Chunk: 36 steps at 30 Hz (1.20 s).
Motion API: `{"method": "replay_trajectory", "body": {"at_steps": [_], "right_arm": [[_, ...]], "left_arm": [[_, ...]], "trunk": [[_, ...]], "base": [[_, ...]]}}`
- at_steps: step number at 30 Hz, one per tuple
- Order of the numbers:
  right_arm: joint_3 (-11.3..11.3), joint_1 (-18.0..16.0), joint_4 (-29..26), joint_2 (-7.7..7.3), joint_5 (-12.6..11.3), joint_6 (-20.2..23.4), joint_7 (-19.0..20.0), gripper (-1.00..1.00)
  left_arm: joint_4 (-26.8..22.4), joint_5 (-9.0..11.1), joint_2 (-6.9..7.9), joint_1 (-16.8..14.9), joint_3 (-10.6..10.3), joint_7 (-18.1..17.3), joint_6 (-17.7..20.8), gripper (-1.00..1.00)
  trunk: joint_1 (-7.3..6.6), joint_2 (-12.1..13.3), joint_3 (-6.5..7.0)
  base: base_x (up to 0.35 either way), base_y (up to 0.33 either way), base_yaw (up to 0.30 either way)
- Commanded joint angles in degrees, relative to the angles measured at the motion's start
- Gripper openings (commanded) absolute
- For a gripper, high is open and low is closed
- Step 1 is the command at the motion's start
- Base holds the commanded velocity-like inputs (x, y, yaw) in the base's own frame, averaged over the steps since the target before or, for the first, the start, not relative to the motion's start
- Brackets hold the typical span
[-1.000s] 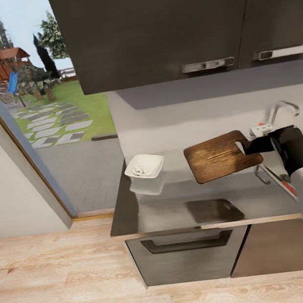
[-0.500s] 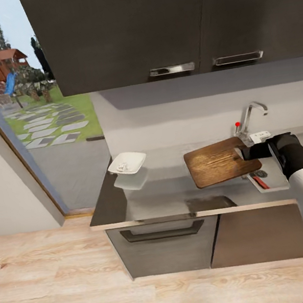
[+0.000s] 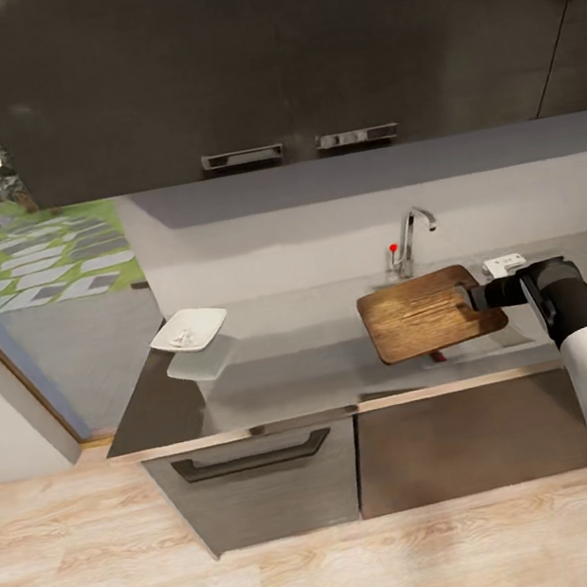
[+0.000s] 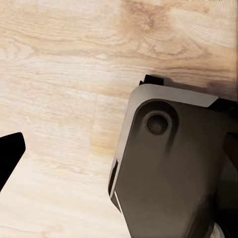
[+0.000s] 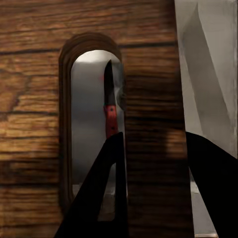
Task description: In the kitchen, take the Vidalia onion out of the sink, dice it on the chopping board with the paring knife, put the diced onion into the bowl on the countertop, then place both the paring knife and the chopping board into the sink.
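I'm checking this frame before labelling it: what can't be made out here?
- Sink: head view, basin largely covered by the chopping board held above it.
- Paring knife: right wrist view, seen just through the board's handle slot; the tip of its handle is hidden.
- Bowl contents: head view, too small.
- Left end effector: left wrist view, cut off by the edge.
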Motion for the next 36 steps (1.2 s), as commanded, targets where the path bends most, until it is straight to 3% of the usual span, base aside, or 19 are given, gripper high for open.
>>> {"method": "replay_trajectory", "body": {"at_steps": [1,22,36], "right_arm": [[-0.2,-0.1,-0.1,0.02,0.3,0.2,0.5,-1.0],[-0.2,-0.1,1.1,0.0,0.3,-0.1,0.8,-1.0],[-0.2,-0.1,1.1,0.0,0.4,-3.1,0.7,-1.0]], "left_arm": [[0.2,0.3,-0.03,-0.1,-0.5,0.0,-0.3,1.0],[0.2,0.3,-0.03,-0.1,-0.5,0.0,-0.5,1.0],[0.2,0.3,-0.03,-0.1,-0.5,0.0,-0.4,1.0]], "trunk": [[0.04,-0.1,-0.08],[0.04,-0.1,-0.02],[0.04,-0.1,-0.02]], "base": [[-0.001,-0.068,-0.102],[0.0,-0.005,-0.008],[0.0,0.0,0.0]]}}
